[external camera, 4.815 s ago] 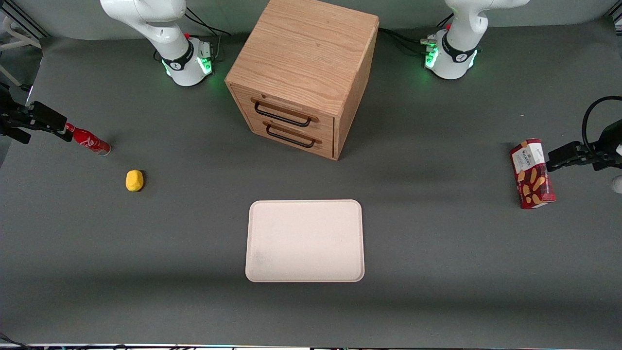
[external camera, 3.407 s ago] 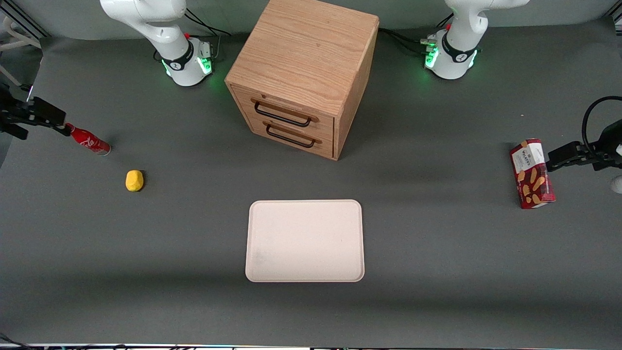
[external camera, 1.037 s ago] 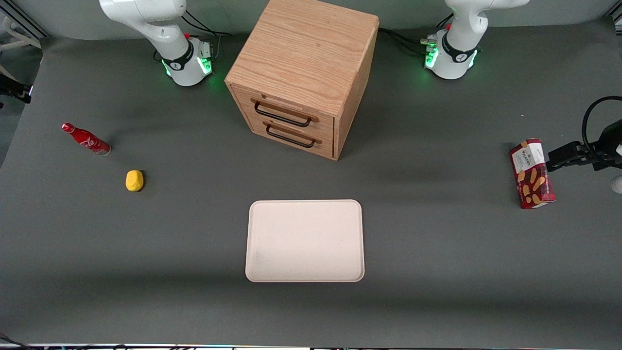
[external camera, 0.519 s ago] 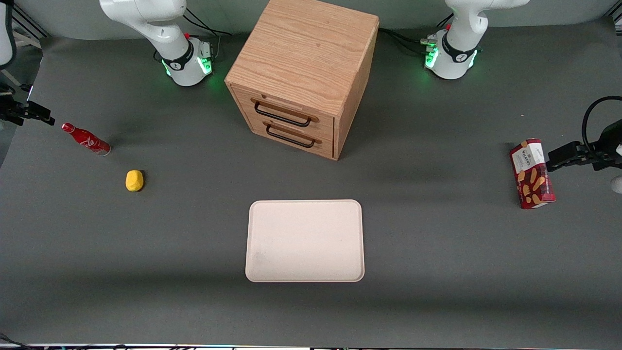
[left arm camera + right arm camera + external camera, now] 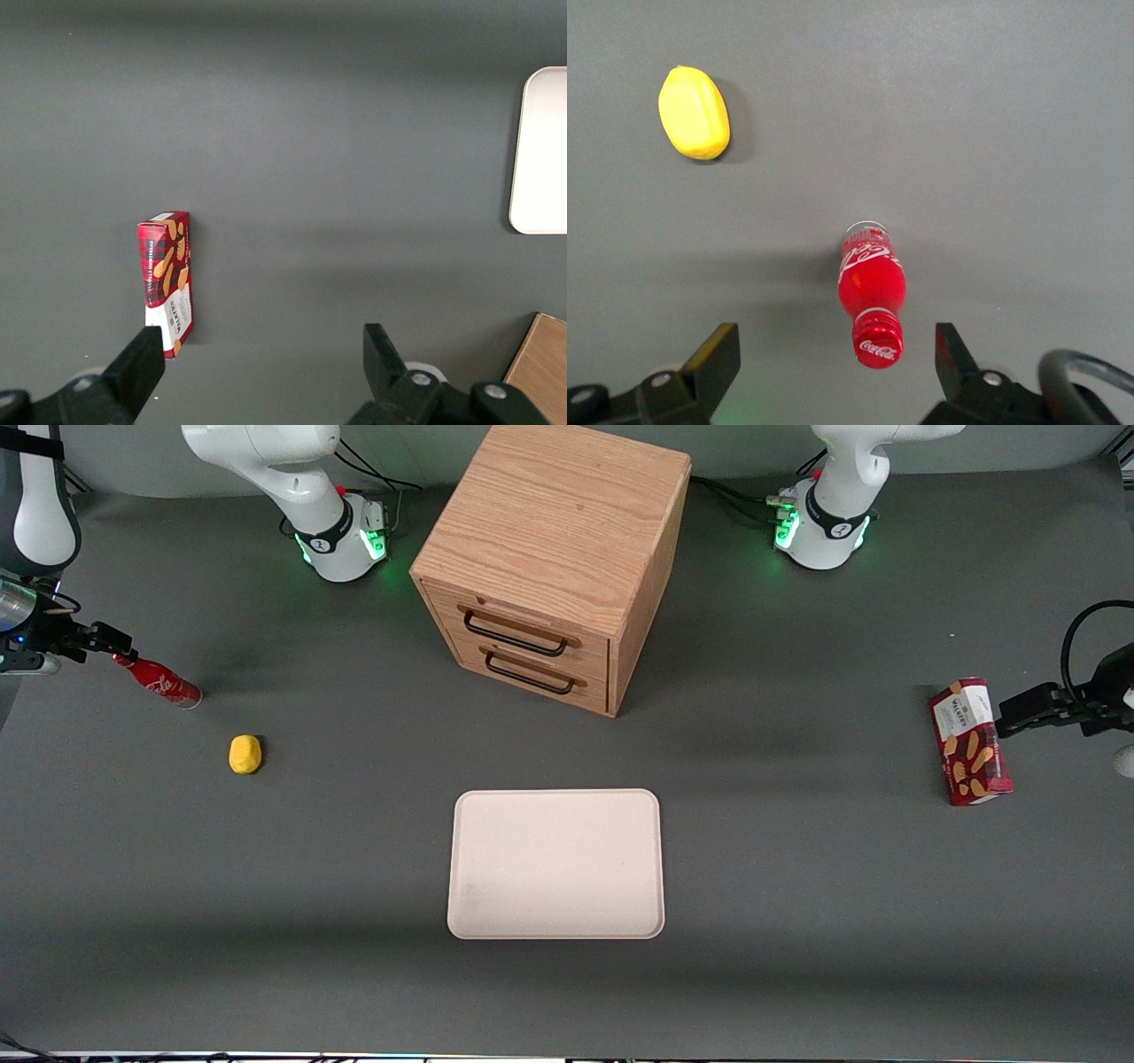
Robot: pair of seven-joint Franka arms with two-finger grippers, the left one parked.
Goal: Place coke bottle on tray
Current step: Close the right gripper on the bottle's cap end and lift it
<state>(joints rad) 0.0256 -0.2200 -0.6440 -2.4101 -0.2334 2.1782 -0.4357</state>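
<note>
The coke bottle (image 5: 164,684) is slim and red with white script and a red cap. It stands upright on the grey table at the working arm's end. My right gripper (image 5: 111,644) is open, just above the bottle's top. In the right wrist view the bottle (image 5: 872,288) shows from above. Its cap sits between the spread fingers of the gripper (image 5: 837,359) and touches neither. The pale pinkish-cream tray (image 5: 555,864) lies flat and bare mid-table, nearer to the front camera than the drawer cabinet. Its edge shows in the left wrist view (image 5: 540,150).
A yellow lump (image 5: 245,754) lies beside the bottle, nearer to the front camera, and shows in the right wrist view (image 5: 695,112). A wooden two-drawer cabinet (image 5: 554,558) stands mid-table. A red biscuit box (image 5: 970,741) lies at the parked arm's end.
My gripper had drawn away toward the table's edge, almost out of the front view. It has now come back over the bottle's cap. The bottle has stayed in place.
</note>
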